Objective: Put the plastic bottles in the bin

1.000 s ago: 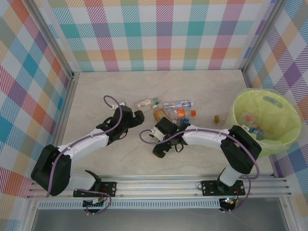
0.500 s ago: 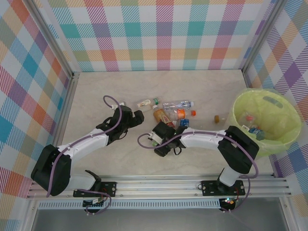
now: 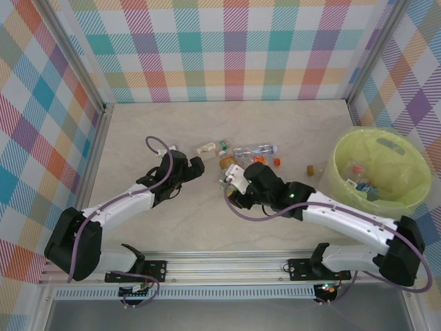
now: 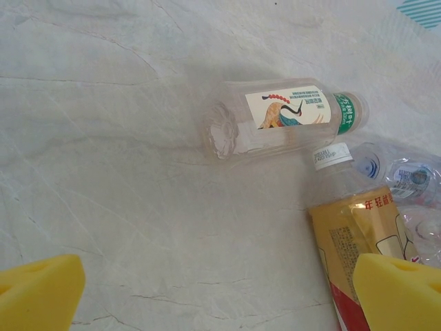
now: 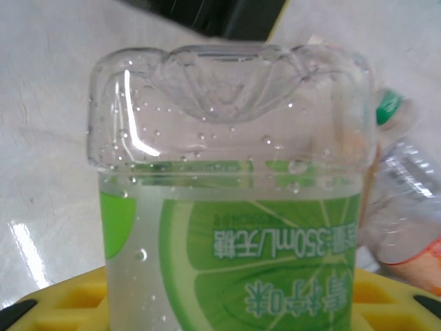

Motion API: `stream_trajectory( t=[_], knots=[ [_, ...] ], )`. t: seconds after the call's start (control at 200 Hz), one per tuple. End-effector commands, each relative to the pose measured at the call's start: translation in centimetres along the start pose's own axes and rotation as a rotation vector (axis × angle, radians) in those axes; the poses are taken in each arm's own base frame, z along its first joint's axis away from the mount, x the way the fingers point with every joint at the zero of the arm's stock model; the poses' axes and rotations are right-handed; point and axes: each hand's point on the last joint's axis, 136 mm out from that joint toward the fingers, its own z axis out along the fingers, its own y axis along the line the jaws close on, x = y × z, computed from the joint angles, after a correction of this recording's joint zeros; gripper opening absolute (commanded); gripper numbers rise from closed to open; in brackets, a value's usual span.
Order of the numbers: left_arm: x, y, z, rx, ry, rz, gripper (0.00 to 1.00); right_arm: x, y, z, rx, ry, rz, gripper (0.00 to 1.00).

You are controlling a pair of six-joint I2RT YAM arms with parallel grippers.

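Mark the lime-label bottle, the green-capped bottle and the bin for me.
lime-label bottle (image 5: 227,231): right wrist view, on its green label.
green-capped bottle (image 4: 286,109): left wrist view, on its white label.
bin (image 3: 401,165): top external view, on its bare inner wall.

Plaid walls (image 3: 234,48) are enclosing a beige marble-look table (image 3: 165,131) — metal posts (image 3: 74,55) are running up the corners, a rail (image 3: 227,265) is lying along the near edge.
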Motion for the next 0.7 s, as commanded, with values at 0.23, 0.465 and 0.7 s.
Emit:
stream_trajectory(
  t=[0.23, 0.465, 0.7],
  knots=[
    [-0.5, -0.2, 0.0, 0.029, -0.017, -0.024, 1.00, -3.9, -9.5, -9.9, 0.342, -0.054, 0.033, 0.45],
    [-0.7, -0.5, 0.0, 0.038, -0.020, -0.026, 1.00, -4.7, -17.5, -17.4, 0.616, -0.133, 0.122, 0.42],
    [-0.8, -0.5, -0.3, 0.042, -0.020, -0.014, 1.00, -3.1, -22.5, -23.7, 0.876, -0.092, 0.174, 0.44]
  ],
)
